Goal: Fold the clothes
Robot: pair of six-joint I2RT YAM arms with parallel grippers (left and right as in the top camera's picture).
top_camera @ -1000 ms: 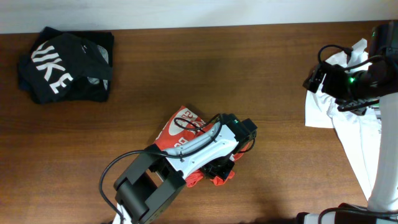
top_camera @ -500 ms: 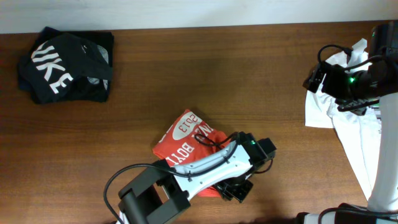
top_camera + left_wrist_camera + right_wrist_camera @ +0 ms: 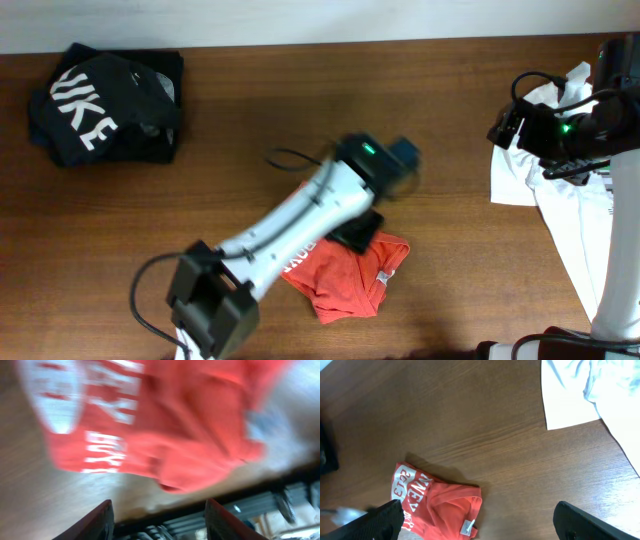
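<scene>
Red-orange shirt [image 3: 350,285] lies bunched on the table [image 3: 300,100], toward its front edge. Left gripper [image 3: 160,522] hangs above it, jaws apart, empty. Right gripper [image 3: 487,525] is wide open and empty, by the white shirt [image 3: 520,180]. Our worry: a pinch into that heap catches several layers and drags the fold crooked.

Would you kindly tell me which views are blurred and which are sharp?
Overhead: the left arm is smeared by motion blur, while the black shirt and table are sharp. Left wrist: the whole frame is blurred, lettering on the red shirt barely legible. Right wrist: sharp, with a soft shadow beside the red shirt.
</scene>
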